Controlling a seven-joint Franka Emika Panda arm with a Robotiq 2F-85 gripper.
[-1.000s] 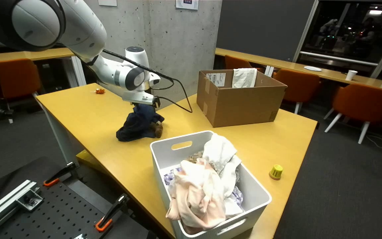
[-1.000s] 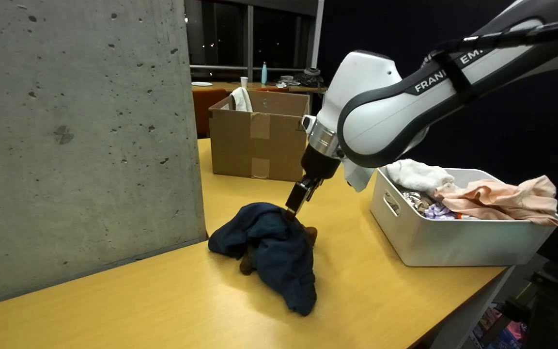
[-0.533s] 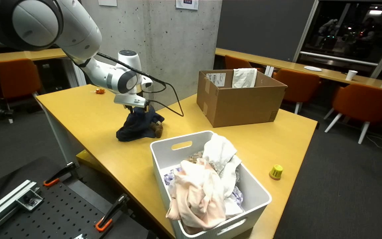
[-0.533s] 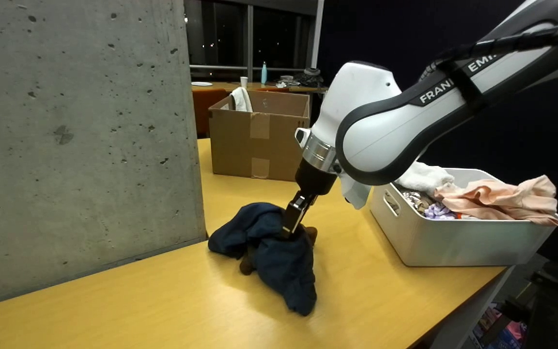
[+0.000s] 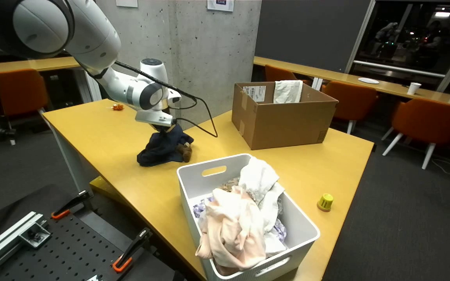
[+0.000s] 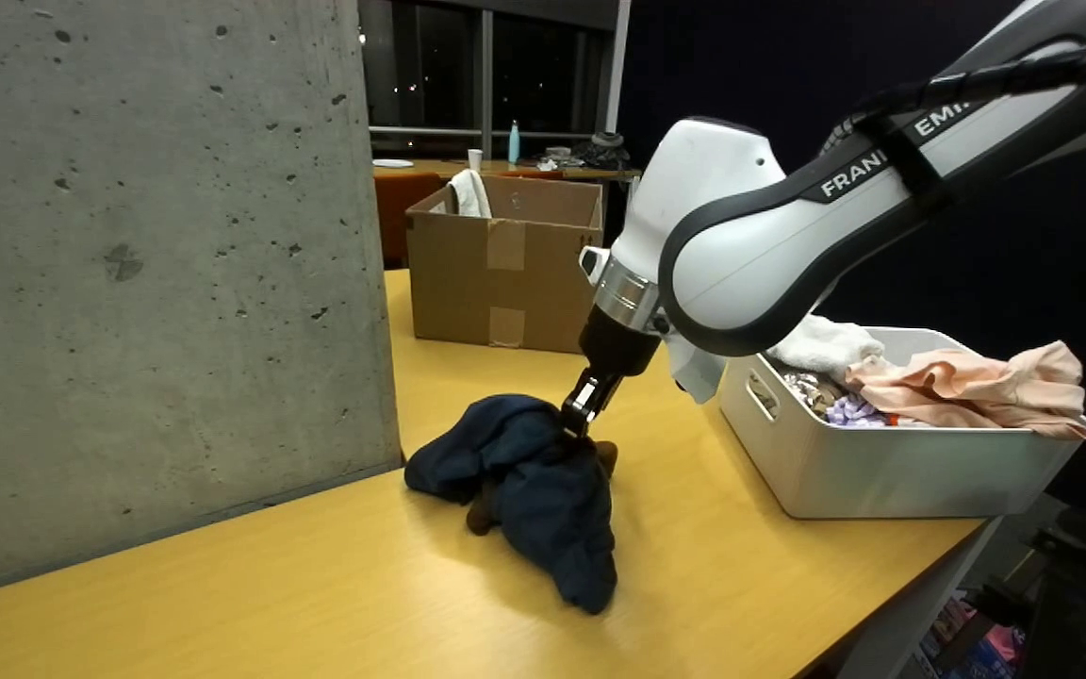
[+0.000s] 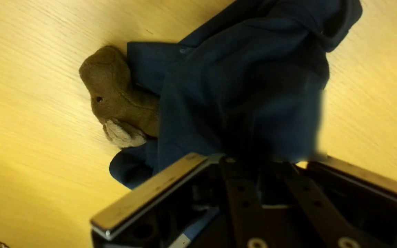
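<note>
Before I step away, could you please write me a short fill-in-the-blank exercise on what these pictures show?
1. The cloth that the pincer touches is dark ___.
2. From under that cloth pokes a plush toy with a ___ head.
3. Of the box and the bin, only the ___ has a pink cloth spilling over its edge.
4. The box is made of ___.

Missing words: blue; brown; bin; cardboard.

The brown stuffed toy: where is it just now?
In the wrist view, the brown stuffed toy is left of the picture's centre, on the yellow table, poking out from under the navy cloth.
</note>
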